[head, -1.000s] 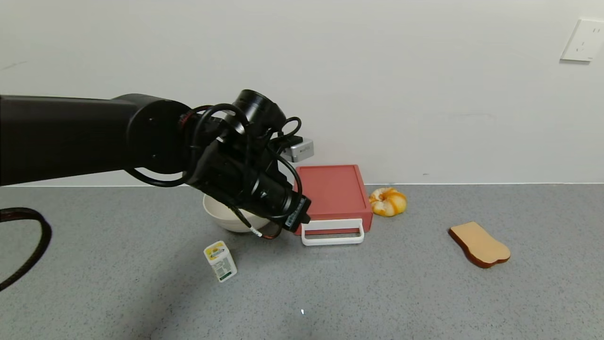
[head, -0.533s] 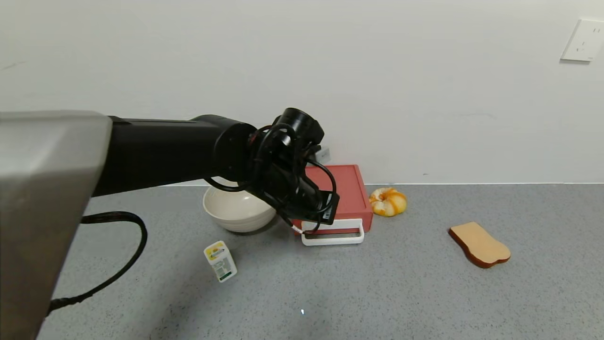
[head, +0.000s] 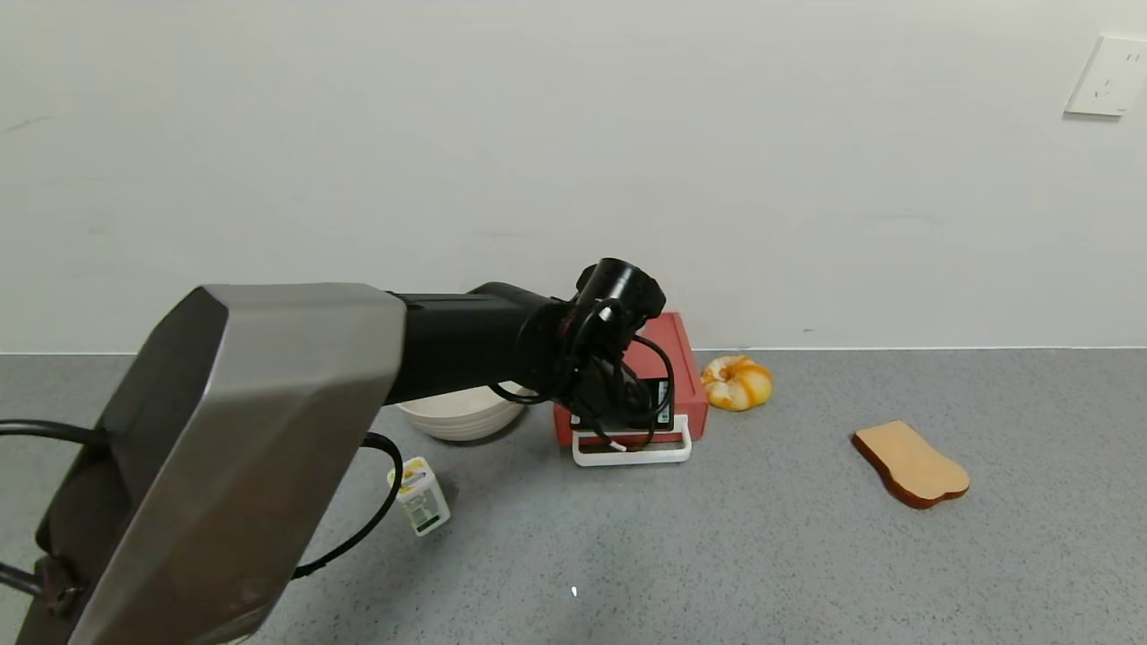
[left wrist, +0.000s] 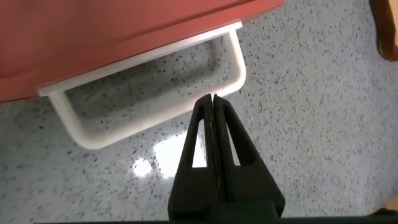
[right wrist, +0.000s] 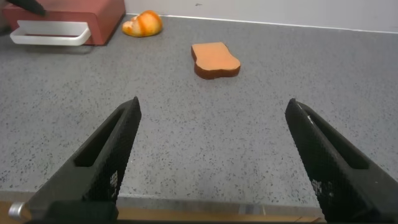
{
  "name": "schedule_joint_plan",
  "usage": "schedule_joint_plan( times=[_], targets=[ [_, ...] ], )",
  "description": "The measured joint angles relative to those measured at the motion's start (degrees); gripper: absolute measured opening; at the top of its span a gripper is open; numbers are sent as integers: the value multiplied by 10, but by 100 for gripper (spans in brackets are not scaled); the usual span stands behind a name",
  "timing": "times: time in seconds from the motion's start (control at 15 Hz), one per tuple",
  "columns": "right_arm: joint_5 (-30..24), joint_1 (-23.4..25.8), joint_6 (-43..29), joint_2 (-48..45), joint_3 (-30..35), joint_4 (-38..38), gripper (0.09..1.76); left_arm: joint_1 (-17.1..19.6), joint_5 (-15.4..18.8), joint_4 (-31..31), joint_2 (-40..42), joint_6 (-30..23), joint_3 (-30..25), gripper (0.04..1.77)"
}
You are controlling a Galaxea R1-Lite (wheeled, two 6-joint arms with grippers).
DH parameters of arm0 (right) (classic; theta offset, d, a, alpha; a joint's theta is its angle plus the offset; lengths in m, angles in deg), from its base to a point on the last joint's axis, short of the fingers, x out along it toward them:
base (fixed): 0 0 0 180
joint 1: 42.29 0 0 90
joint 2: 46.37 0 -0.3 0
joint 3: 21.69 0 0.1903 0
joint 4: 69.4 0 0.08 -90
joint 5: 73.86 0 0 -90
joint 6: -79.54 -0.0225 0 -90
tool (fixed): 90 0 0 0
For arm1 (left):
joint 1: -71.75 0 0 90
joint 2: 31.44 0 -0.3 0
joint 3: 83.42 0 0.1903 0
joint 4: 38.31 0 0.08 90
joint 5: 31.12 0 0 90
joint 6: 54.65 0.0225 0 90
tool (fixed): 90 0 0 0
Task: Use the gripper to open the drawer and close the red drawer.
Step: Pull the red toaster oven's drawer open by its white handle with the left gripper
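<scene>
— Speckled grey desk (head: pixel 717 537) against a plain white wall. And the left gripper (left wrist: pixel 211 102)?
— Fingers (left wrist: pixel 219 134) pressed together, holding nothing, tips poised at the white loop handle (left wrist: pixel 146 118) of the flat coral-red plastic drawer box (head: pixel 668 363), probably to hook it and pull.
— Visible from the head?
— No, tips hidden behind the wrist there; only the wrist views show them. Right gripper (right wrist: pixel 211 155) parked low, fingers spread wide, idle.

The coral-red drawer (head: pixel 668 372) lies flat against the wall, its white loop handle (head: pixel 633 455) facing forward.
</scene>
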Motion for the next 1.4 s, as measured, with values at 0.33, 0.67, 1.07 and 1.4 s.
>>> schedule_joint_plan(
  times=[0.33,0.67,1.07,1.4],
  targets=[
    [0,0,0,0,0,0,171,0,1,21,-27,-32,-4,11],
    [0,0,0,0,0,0,171,0,-7,53,-39,-49,-8,11],
    [0,0,0,0,0,0,171,0,-10,78,-52,-49,-9,11],
    [0,0,0,0,0,0,171,0,-8,79,-58,-57,-8,11]
  ],
)
